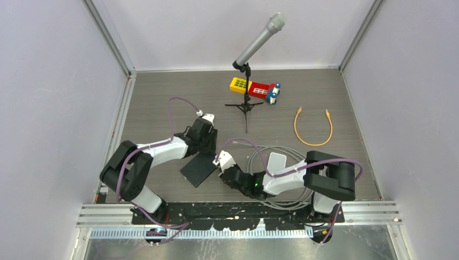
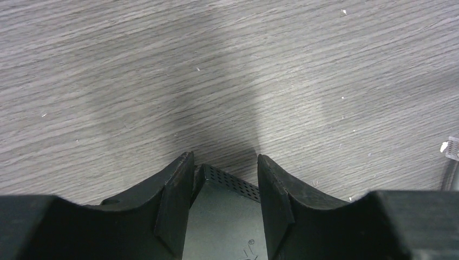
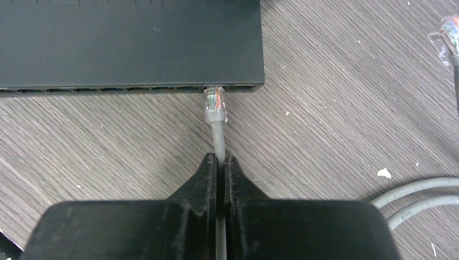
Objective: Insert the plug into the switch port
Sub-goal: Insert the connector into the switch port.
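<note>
The black switch [image 1: 197,169] lies flat between the two arms; its row of ports [image 3: 130,89] faces my right wrist camera. My left gripper [image 2: 224,158] is part open around a far corner of the switch [image 2: 227,216], one pad on each side of it. My right gripper [image 3: 221,160] is shut on the grey cable [image 3: 218,138] a short way behind the clear plug [image 3: 215,105]. The plug's tip sits at the port row near the switch's right end, slightly tilted. In the top view the left gripper [image 1: 200,147] is at the switch's far edge and the right gripper [image 1: 219,164] at its right edge.
Grey cable is coiled [image 1: 281,181] under the right arm, with loops [image 3: 417,197] and a second clear plug [image 3: 446,38] to the right. A microphone stand [image 1: 246,103], a red and yellow toy [image 1: 254,88] and an orange cable [image 1: 313,127] stand further back.
</note>
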